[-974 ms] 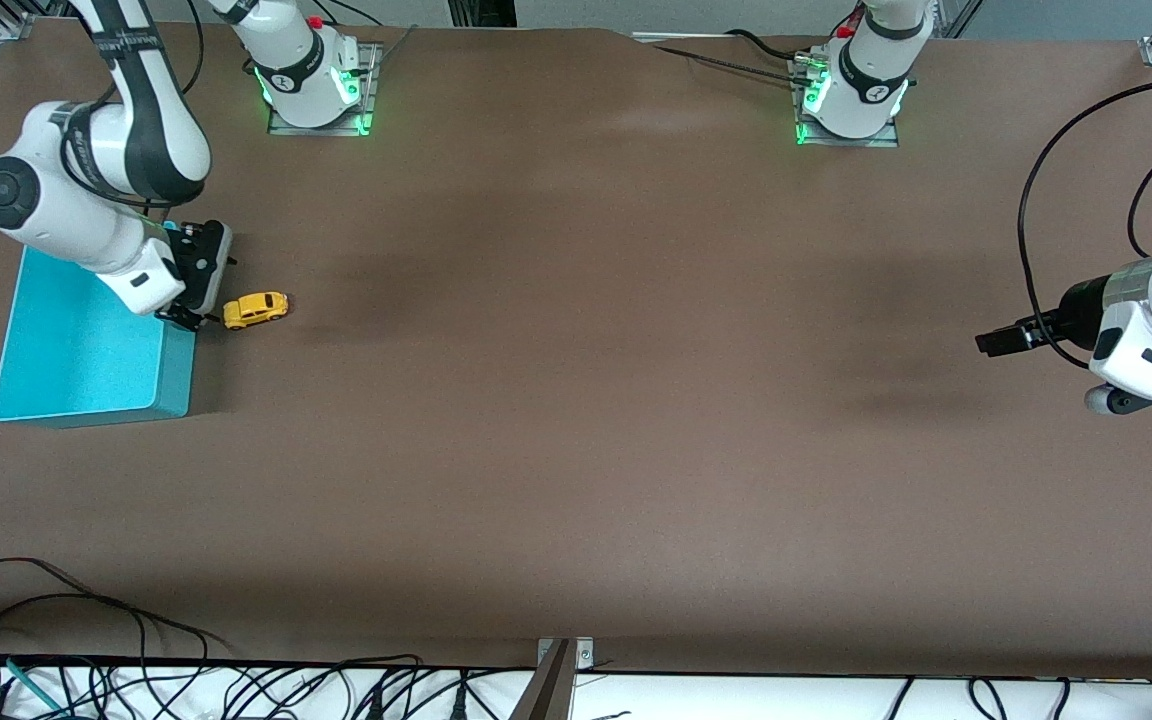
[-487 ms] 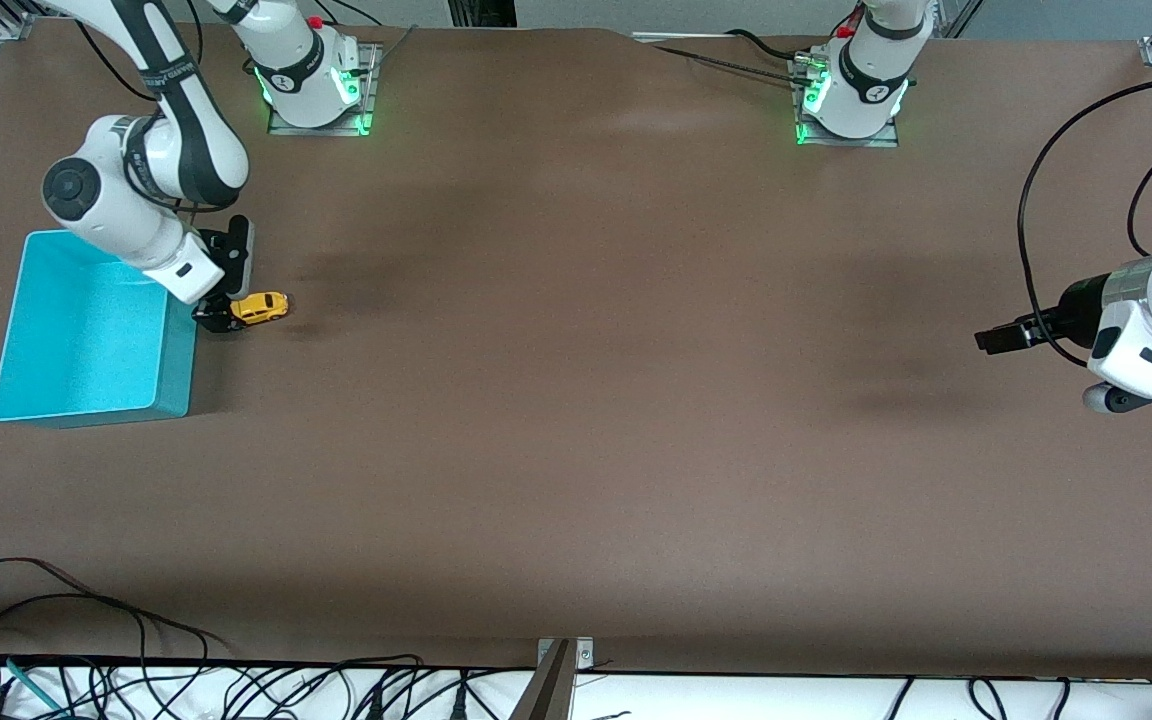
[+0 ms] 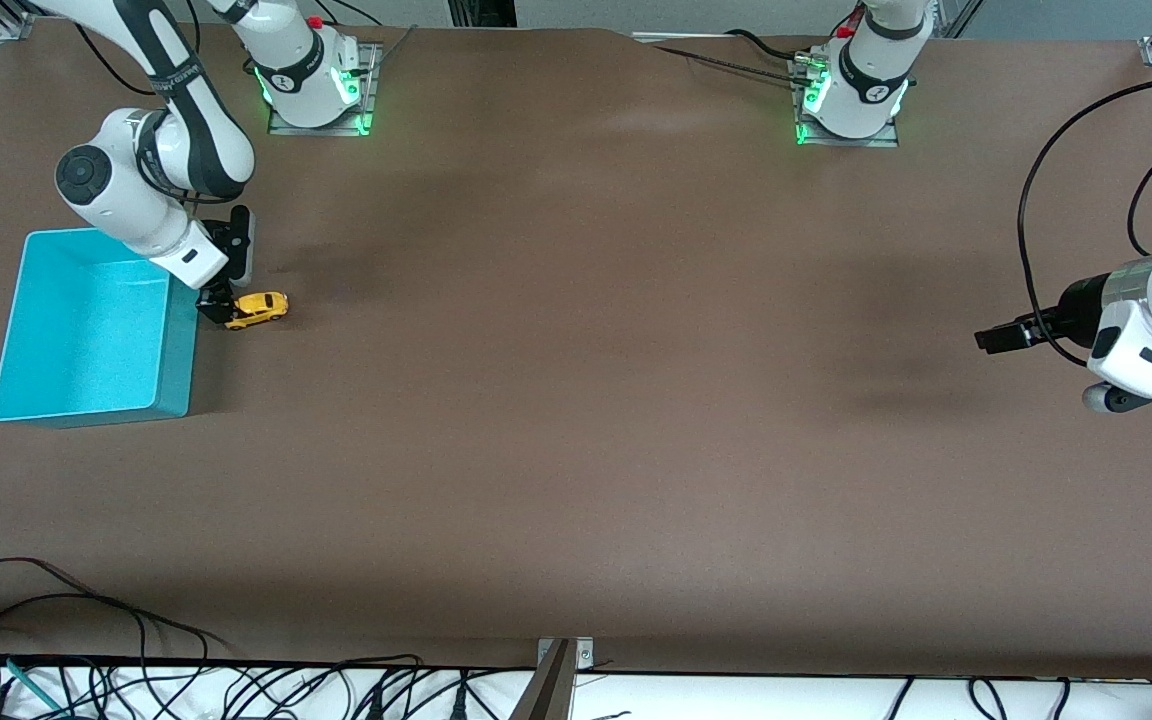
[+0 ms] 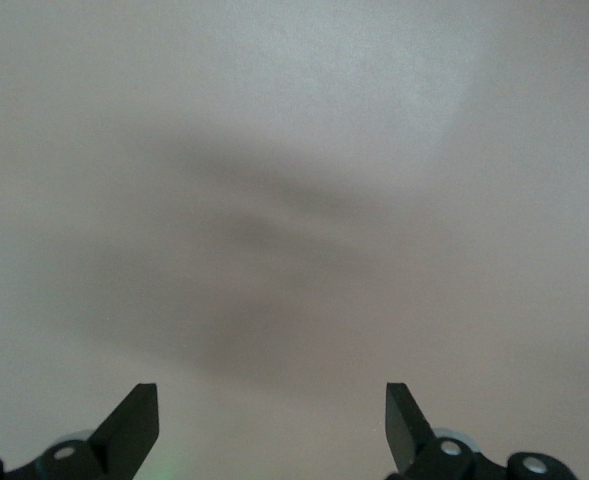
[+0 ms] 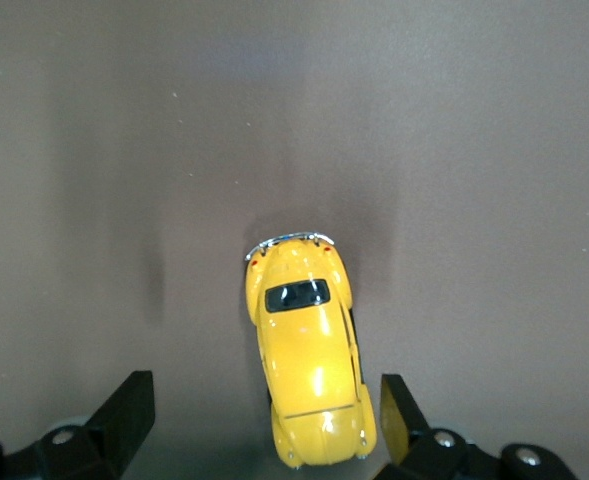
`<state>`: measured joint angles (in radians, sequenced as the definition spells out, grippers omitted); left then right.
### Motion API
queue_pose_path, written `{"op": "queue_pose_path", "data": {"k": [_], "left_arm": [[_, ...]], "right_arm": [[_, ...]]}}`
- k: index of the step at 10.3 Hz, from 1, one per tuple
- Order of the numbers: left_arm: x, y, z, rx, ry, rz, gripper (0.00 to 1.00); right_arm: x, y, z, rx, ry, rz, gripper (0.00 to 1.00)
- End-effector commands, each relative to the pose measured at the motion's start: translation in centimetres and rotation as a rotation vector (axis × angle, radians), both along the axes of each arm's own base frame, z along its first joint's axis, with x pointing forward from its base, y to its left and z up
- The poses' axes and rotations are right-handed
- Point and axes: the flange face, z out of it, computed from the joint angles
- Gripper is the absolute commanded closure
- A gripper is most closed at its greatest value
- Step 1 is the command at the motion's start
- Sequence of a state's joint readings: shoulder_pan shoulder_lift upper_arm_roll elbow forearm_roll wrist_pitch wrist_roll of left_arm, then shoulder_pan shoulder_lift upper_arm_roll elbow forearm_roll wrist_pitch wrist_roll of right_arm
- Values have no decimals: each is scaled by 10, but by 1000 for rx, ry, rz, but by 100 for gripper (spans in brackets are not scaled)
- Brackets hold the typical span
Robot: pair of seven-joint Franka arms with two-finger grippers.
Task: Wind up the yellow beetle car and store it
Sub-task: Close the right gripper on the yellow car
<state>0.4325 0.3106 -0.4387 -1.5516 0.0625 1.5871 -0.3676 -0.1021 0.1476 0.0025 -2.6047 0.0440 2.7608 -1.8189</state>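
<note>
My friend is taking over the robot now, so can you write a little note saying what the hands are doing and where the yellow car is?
Right hand: open, low over one end of the yellow beetle car, fingers either side, not gripping.
Left hand: open, holding nothing, waiting at the left arm's end of the table.
Car: on the table beside the teal bin, not in it.
Done: right hand lined up on the car.
Left: grip, wind up, store the car in the bin.

brown table (image 3: 636, 400), yellow beetle car (image 3: 258, 308), teal bin (image 3: 86, 330)
</note>
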Motion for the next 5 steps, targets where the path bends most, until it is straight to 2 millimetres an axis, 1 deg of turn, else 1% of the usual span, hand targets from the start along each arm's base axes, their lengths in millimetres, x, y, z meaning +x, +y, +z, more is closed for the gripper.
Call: {"op": "queue_pose_path", "data": {"k": [1, 3, 4, 5], "left_arm": [[-5, 1, 9, -26, 0, -10, 0], [-5, 1, 8, -26, 1, -10, 0], [-5, 1, 8, -26, 3, -10, 0], [-5, 1, 8, -26, 1, -10, 0]], "right_arm": [[-2, -2, -17, 3, -18, 9, 0], [-2, -3, -22, 0, -30, 8, 0], [-2, -3, -20, -1, -33, 10, 16], [0, -2, -16, -1, -39, 13, 48]]}}
